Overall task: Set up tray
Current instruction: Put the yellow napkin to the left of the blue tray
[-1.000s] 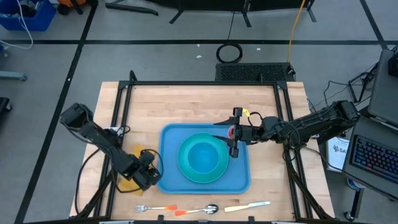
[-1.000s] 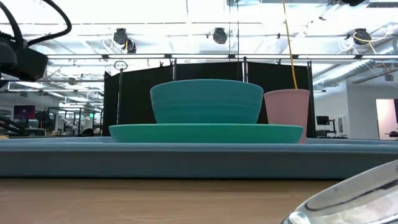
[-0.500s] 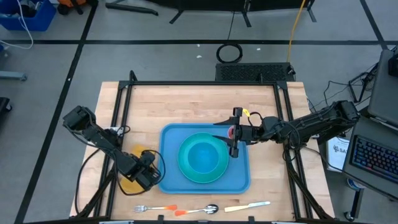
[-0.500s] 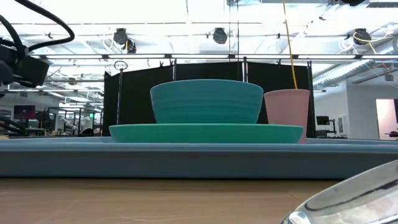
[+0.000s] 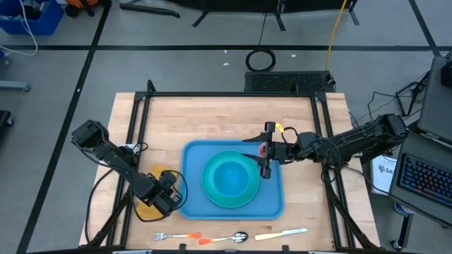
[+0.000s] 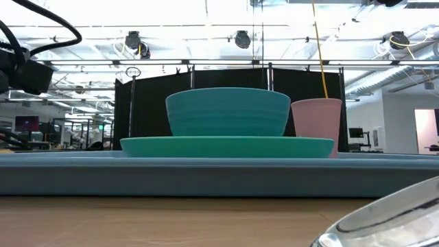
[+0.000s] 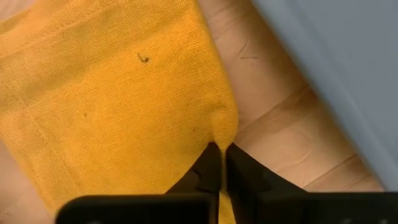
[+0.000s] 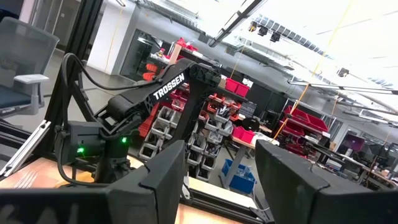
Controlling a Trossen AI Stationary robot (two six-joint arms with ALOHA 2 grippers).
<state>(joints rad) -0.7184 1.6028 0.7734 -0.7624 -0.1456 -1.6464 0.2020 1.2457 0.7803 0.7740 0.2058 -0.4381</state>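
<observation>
While my left gripper (image 7: 219, 163) sits pinched shut on the edge of the yellow cloth napkin (image 7: 112, 93), the tray (image 5: 191, 156) lies just beside it, toward the table's middle, its long sides running left to right in the high view. My left arm is the nearer one; the napkin lies flat on the wood between the tray's rim and the table's left edge. Room is tight there: the rim is close on 1 side, the frame rail on the other. My right gripper (image 5: 266, 149) hovers over the tray's far right part with its 2 fingers apart, holding nothing, near the pink cup (image 6: 316, 127).
</observation>
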